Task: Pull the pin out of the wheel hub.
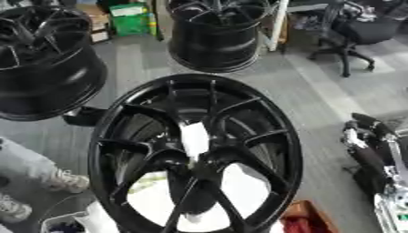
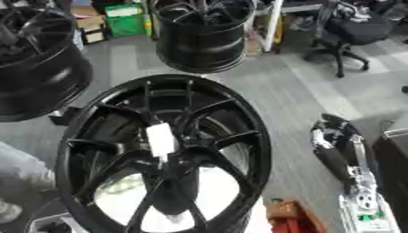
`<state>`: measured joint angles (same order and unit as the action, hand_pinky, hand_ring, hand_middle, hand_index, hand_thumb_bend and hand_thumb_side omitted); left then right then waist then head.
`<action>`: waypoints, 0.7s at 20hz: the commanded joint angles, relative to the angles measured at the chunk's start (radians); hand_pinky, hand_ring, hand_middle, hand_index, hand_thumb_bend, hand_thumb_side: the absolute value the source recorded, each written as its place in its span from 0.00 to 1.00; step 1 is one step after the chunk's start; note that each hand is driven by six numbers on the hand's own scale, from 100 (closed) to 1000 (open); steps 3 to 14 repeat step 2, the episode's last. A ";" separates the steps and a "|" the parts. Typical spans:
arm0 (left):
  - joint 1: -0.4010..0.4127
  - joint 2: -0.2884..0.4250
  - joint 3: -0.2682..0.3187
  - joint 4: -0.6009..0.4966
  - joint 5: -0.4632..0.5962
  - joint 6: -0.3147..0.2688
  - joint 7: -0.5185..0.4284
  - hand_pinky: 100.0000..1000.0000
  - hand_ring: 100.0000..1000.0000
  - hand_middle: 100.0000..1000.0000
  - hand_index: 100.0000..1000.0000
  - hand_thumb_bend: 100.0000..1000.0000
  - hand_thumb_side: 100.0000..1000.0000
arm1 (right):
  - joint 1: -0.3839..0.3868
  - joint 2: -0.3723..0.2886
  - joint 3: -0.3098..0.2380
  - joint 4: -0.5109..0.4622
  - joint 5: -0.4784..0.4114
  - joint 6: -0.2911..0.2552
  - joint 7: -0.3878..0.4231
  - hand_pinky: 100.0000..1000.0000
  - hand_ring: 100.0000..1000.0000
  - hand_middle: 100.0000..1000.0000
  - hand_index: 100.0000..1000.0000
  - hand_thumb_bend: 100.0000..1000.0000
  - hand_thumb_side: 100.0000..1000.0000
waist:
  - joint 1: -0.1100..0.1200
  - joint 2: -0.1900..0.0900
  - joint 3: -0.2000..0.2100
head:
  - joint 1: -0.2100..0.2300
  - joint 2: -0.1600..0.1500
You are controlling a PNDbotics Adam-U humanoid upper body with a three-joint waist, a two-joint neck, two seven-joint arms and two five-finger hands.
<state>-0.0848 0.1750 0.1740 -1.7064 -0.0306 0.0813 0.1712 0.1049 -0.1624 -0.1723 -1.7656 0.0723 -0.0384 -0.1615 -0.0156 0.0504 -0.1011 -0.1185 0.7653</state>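
Grey floor (image 1: 318, 91); 3 black wheel hubs (image 1: 195, 154)

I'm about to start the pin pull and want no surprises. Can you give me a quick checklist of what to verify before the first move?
1. Pin found: a white piece stands at the centre of the near wheel: ok.
2. Pin free of obstruction: nothing covers it: ok.
3. Right hand ready: at the right edge, apart from the wheel, fingers unclear: cannot tell.
4. Left hand in view: not ok.
5. Wheel steady: its support is hidden: cannot tell.
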 commanded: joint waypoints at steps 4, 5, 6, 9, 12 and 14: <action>-0.001 0.000 -0.013 -0.018 0.006 -0.007 0.007 0.61 0.54 0.59 0.71 0.00 0.43 | -0.009 -0.007 -0.001 -0.019 -0.003 -0.003 0.004 0.60 0.47 0.60 0.76 0.00 0.27 | -0.001 -0.005 0.002 | 0.006 0.005; -0.001 0.000 -0.013 -0.018 0.006 -0.007 0.007 0.61 0.54 0.59 0.71 0.00 0.43 | -0.009 -0.007 -0.001 -0.019 -0.003 -0.003 0.004 0.60 0.47 0.60 0.76 0.00 0.27 | -0.001 -0.005 0.002 | 0.006 0.005; -0.001 0.000 -0.013 -0.018 0.006 -0.007 0.007 0.61 0.54 0.59 0.71 0.00 0.43 | -0.009 -0.007 -0.001 -0.019 -0.003 -0.003 0.004 0.60 0.47 0.60 0.76 0.00 0.27 | -0.001 -0.005 0.002 | 0.006 0.005; -0.001 0.000 -0.013 -0.018 0.006 -0.007 0.007 0.61 0.54 0.59 0.71 0.00 0.43 | -0.009 -0.007 -0.001 -0.019 -0.003 -0.003 0.004 0.60 0.47 0.60 0.76 0.00 0.27 | -0.001 -0.005 0.002 | 0.006 0.005; -0.001 0.000 -0.013 -0.018 0.006 -0.007 0.007 0.61 0.54 0.59 0.71 0.00 0.43 | -0.009 -0.007 -0.001 -0.019 -0.003 -0.003 0.004 0.60 0.47 0.60 0.76 0.00 0.27 | -0.001 -0.005 0.002 | 0.006 0.005; -0.001 0.000 -0.013 -0.018 0.006 -0.007 0.007 0.61 0.54 0.59 0.71 0.00 0.43 | -0.009 -0.007 -0.001 -0.019 -0.003 -0.003 0.004 0.60 0.47 0.60 0.76 0.00 0.27 | -0.001 -0.005 0.002 | 0.006 0.005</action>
